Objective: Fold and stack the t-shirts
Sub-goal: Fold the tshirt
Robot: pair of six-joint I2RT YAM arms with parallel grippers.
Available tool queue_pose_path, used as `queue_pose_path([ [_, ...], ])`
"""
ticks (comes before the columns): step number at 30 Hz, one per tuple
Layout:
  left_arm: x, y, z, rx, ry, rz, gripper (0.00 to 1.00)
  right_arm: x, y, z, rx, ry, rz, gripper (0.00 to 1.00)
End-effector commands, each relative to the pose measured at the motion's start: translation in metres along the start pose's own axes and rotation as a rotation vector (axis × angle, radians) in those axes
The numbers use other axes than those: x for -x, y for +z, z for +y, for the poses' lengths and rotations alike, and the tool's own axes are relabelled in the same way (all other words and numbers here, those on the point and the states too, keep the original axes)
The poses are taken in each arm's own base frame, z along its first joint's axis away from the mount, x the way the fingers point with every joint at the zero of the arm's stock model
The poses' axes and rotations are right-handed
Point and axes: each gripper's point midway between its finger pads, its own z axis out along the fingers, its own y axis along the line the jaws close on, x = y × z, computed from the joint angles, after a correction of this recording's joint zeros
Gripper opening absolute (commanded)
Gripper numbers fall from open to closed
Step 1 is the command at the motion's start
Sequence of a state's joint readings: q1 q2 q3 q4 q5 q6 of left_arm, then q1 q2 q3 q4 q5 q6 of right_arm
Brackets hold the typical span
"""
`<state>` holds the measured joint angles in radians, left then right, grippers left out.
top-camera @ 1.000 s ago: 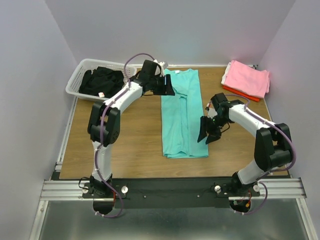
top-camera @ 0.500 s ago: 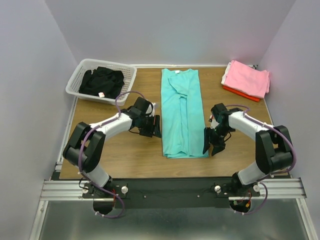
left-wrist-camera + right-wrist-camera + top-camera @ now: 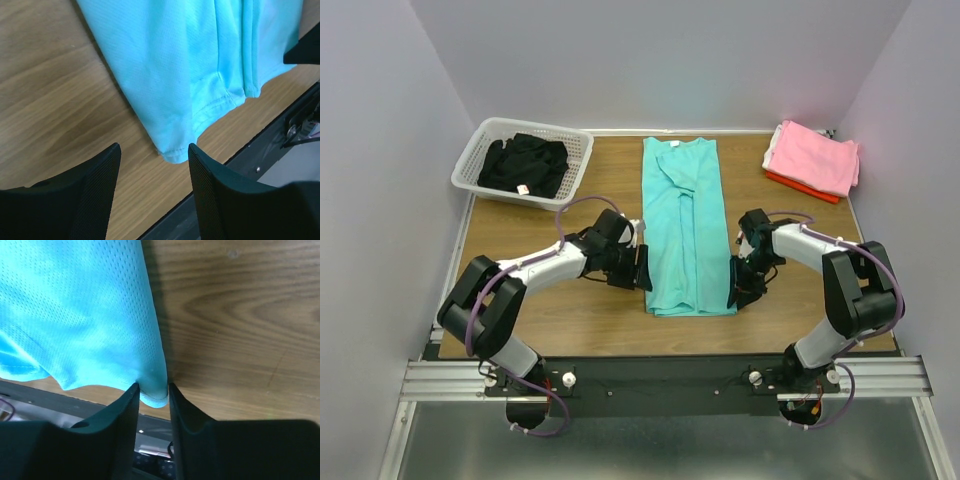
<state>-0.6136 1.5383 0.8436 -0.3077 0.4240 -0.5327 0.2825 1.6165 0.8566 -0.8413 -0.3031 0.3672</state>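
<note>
The turquoise t-shirt (image 3: 682, 230) lies folded into a long strip down the middle of the table. My left gripper (image 3: 642, 270) sits at its near left corner, open; in the left wrist view that hem corner (image 3: 175, 152) lies flat on the wood just ahead of my left gripper (image 3: 154, 146), touching neither finger. My right gripper (image 3: 735, 285) is at the near right corner. In the right wrist view my right gripper (image 3: 152, 385) is closing on that corner of the turquoise t-shirt (image 3: 75, 315), cloth bunched between both fingers. A pink t-shirt (image 3: 812, 155) lies folded on a red-orange one (image 3: 800, 185) at the far right.
A white slatted basket (image 3: 485, 135) holding dark clothes (image 3: 525, 163) stands at the far left corner. The black front rail (image 3: 670, 370) runs close below the shirt's near hem. Bare wooden tabletop (image 3: 570, 320) lies on both sides of the strip.
My left arm swept from the shirt's far end down to its near left corner. My right gripper slid nearer along the right edge and is closing on the near right corner.
</note>
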Motion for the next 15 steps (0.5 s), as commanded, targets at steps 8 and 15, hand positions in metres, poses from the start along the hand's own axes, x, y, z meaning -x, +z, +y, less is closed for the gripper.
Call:
queue_pose_path([
  [8, -0.039, 0.02, -0.017, -0.051, 0.001, 0.128, 0.64, -0.014, 0.009, -0.007, -0.012, -0.011, 0.014, 0.23],
  [15, -0.049, 0.026, -0.013, -0.028, 0.0, 0.16, 0.64, -0.014, 0.008, -0.006, -0.006, -0.012, 0.013, 0.22],
])
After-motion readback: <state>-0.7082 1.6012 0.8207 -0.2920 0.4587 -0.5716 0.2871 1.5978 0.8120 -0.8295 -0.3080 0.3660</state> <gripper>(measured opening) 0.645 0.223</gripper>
